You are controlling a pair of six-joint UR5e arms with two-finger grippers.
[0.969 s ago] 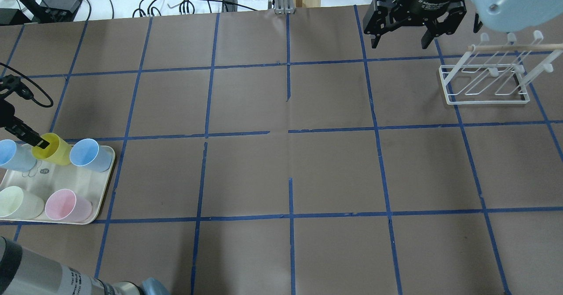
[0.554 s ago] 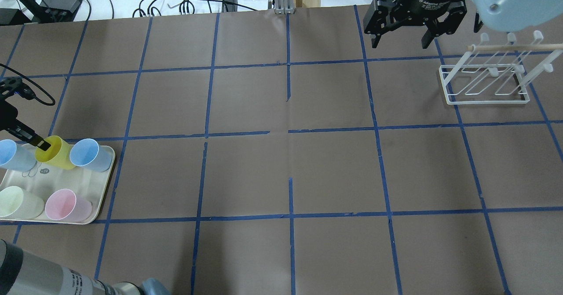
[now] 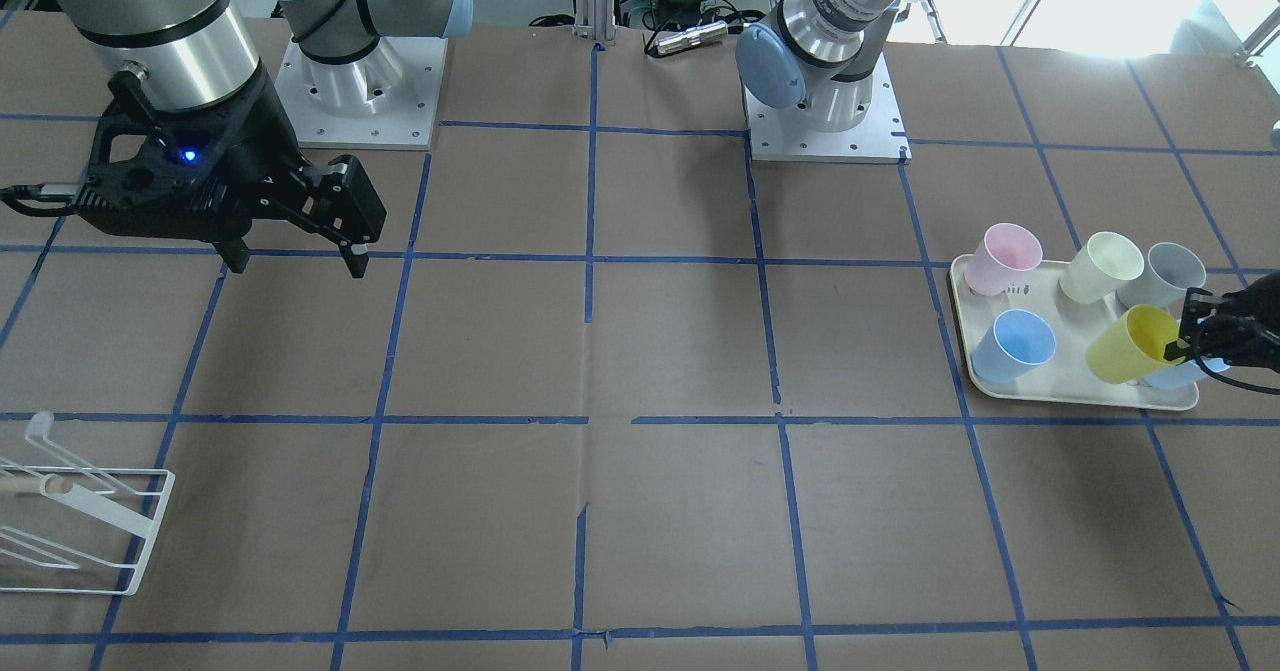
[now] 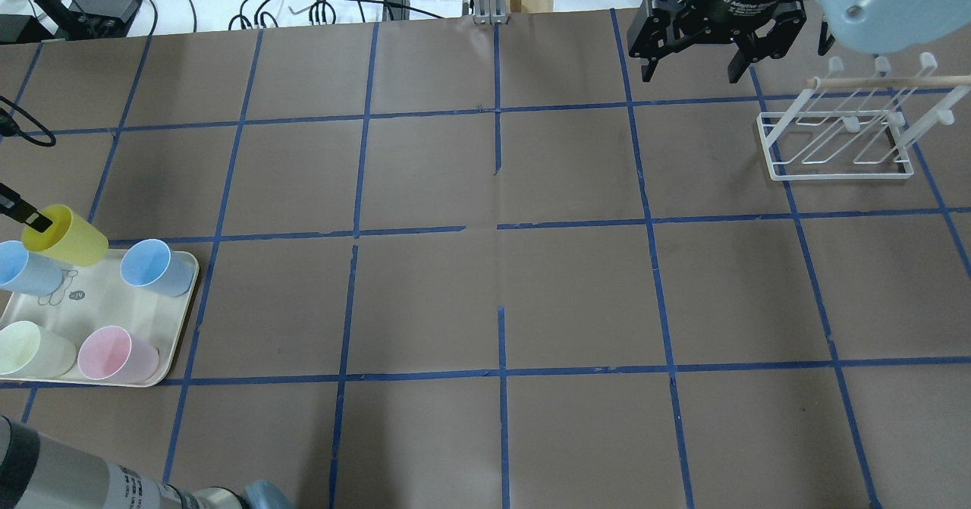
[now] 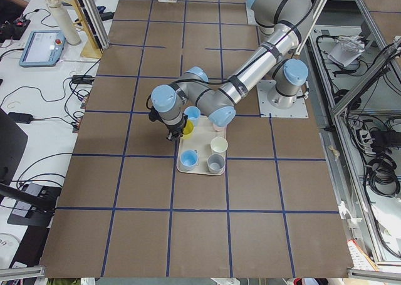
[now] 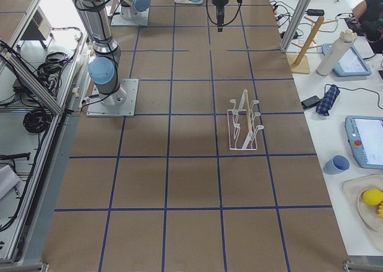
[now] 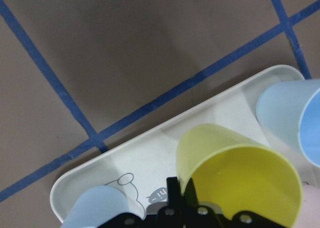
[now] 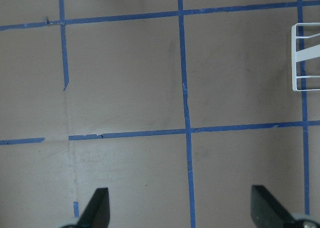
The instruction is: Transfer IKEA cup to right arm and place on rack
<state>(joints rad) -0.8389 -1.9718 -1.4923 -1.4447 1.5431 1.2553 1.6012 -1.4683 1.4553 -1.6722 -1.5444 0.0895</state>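
Front-facing view: left gripper point(image 3: 1180, 348) is cropped by the frame edge. Its dark fingers pinch the rim of the yellow cup point(image 3: 1130, 346), which tilts over the tray point(image 3: 1070, 394). Right gripper point(image 3: 295, 259) hangs spread and empty, well apart across the table point(image 3: 600, 351). The rack point(image 3: 90, 511) is cut off at the corner.

Overhead view: only one left finger shows at the frame edge, on the cup's rim. The cup overlaps the tray's far edge. Bare table lies between it and the rack.

Left side view: cup is small and partly hidden by the near arm's wrist.

Right side view: rack stands alone with open squares around it.

Left wrist view: cup wall is clamped between the fingers, with blue cups point(image 7: 282, 110) near on both sides.

Right wrist view: fingertips are wide apart over bare table, the rack's corner at the edge.
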